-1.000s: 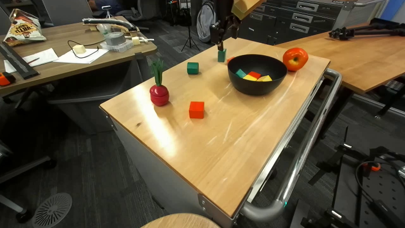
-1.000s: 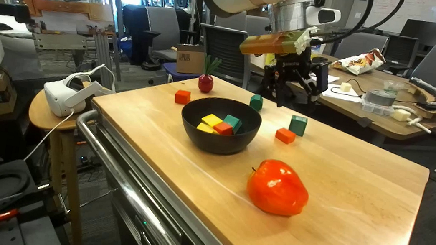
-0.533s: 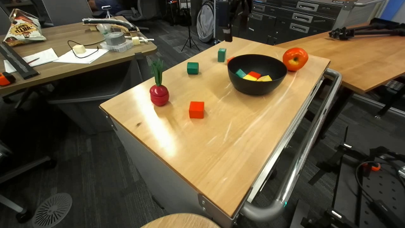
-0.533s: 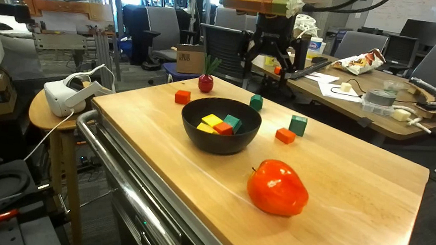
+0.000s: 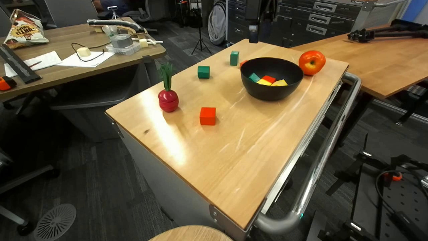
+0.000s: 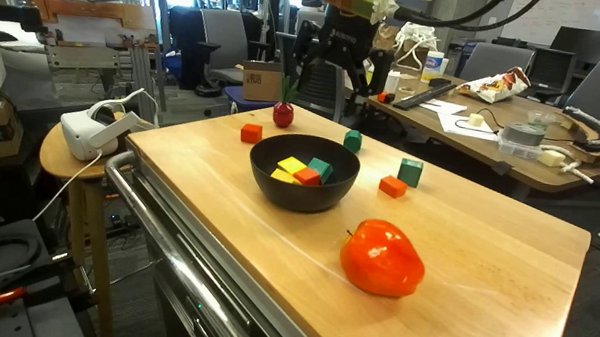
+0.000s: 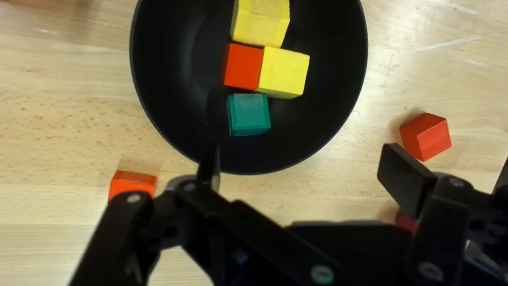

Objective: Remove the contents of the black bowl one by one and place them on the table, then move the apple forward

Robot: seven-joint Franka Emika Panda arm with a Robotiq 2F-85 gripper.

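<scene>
Black bowl [image 6: 299, 198] just sits upright on the light wood surface [image 6: 487, 245], two yellow blocks [image 7: 284, 71], an orange-red cube [image 7: 243, 66] and a green cube [image 7: 250, 114] inside. Two more green blocks [image 6: 410, 173], two orange-red blocks [image 6: 392, 187] and the dark red fruit [image 5: 168, 101], green stem [image 5: 167, 78] up, are outside it. Shiny orange-red apple [image 6: 382, 259] is chilling on its side nearby.

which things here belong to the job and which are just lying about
For the job: pincer, table, bowl, the two yellow blocks, red block and green block in it, apple; likely already taken out: two loose red blocks, two loose green blocks, dark red fruit

Just lying about: chip bag, grey roll, papers, headset
</scene>
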